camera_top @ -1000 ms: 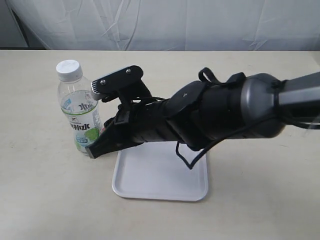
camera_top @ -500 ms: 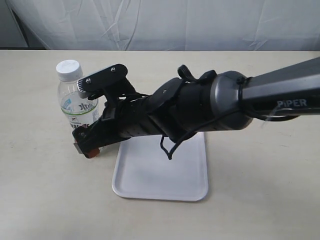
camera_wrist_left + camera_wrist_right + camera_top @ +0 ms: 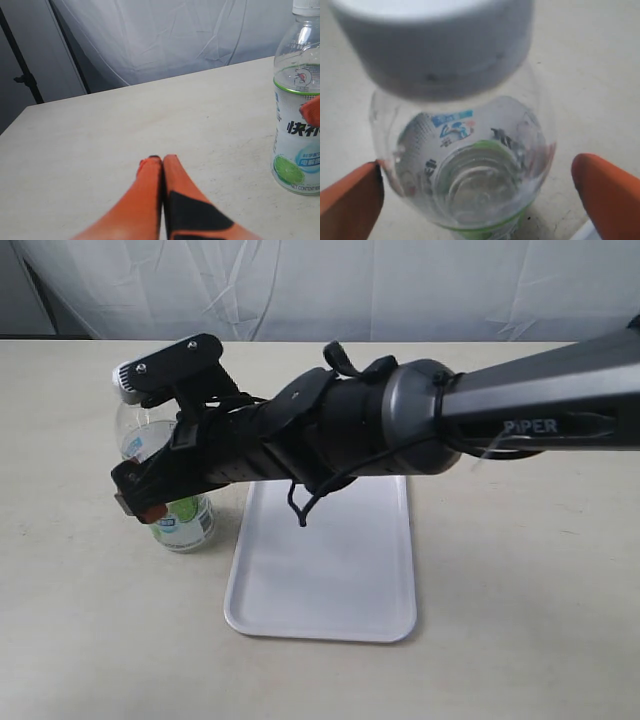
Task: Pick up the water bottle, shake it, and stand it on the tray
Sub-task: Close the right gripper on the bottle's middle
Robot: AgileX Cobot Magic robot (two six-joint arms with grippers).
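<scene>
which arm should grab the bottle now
Right. The right pincer is open, straddling the bottle, a finger on each side. The left pincer is shut, apart from the bottle.

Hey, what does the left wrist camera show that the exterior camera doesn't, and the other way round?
Only the left wrist view shows the left gripper, its fingers pressed together with nothing between them, and the lettering and lime picture on the water bottle. Only the exterior view shows the tray and the right arm stretched across it towards the bottle. Both show the water bottle standing upright on the table, with the white curtain behind.
</scene>
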